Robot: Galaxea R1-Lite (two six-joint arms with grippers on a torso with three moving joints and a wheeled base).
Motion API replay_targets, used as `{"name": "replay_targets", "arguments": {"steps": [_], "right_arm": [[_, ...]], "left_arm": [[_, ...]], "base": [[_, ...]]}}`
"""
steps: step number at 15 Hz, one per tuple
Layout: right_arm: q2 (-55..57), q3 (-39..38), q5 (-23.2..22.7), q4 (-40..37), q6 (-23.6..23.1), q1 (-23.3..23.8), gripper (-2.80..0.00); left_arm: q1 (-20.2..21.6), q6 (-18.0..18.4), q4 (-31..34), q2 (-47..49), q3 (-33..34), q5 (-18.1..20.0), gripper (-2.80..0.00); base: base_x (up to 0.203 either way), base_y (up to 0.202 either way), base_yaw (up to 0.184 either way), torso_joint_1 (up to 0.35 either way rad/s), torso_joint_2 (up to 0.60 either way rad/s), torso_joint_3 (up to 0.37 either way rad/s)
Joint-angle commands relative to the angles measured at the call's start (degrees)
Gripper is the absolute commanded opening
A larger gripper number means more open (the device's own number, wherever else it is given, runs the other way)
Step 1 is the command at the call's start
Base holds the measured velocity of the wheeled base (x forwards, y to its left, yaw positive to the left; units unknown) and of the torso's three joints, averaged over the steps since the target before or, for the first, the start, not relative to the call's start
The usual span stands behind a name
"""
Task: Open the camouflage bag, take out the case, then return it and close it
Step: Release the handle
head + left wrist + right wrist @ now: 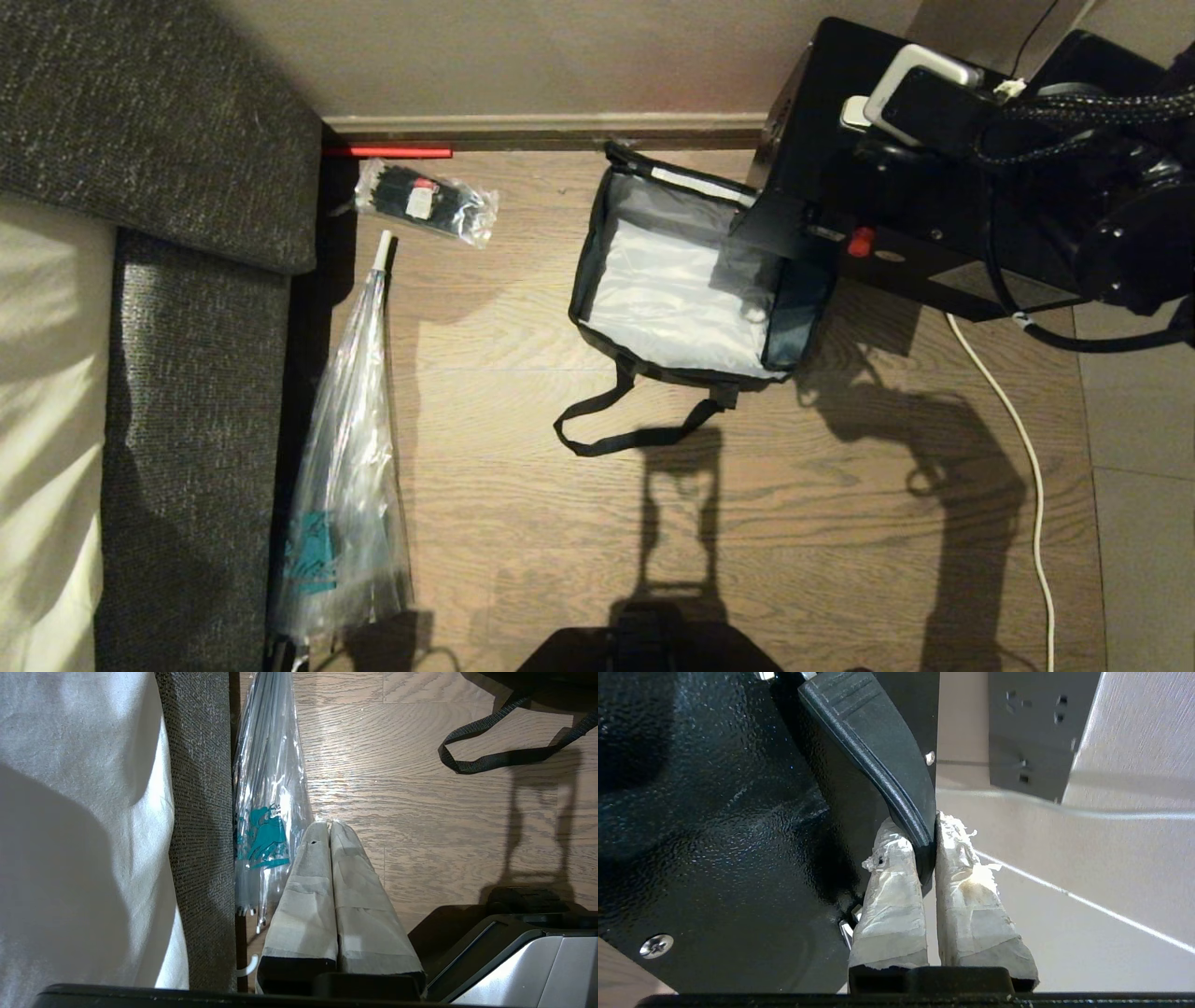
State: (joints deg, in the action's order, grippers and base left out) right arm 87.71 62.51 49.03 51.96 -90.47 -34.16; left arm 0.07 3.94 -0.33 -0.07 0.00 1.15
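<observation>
Right gripper [927, 844] pinches the case [934, 215] handle [878, 751], lifted beside the open camouflage bag [691, 271]; returning it calls for lowering into the lining. Left gripper [329, 828] parked, fingers together.

Glossy black case [840, 121] with red button [860, 242], silvery-grey bag lining [672, 299], brown wood-grain floor [747, 523]

The case [714, 812] is glossy black metal with a fine pebbled finish and a smooth plastic handle [878, 751]. The camouflage bag [681, 280] has silvery, shiny lining. Beside it, the floor [747, 523] is matt grained wood. The sofa [187, 373] is coarse woven cloth.
</observation>
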Motion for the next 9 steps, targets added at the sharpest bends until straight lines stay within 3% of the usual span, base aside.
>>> {"name": "replay_targets", "arguments": {"steps": [1,9], "right_arm": [[-0.4,-0.8,0.2,0.3,-0.5,1.3,-2.8],[-0.3,-2.0,0.0,0.5,-0.2,7.4,-2.8]], "left_arm": [[0.0,0.0,0.0,0.1,0.1,0.0,-2.8],[0.0,0.0,0.0,0.1,0.1,0.0,-2.8]], "base": [[0.0,0.0,0.0,0.0,0.0,0.0],[0.0,0.0,0.0,0.0,0.0,0.0]]}}
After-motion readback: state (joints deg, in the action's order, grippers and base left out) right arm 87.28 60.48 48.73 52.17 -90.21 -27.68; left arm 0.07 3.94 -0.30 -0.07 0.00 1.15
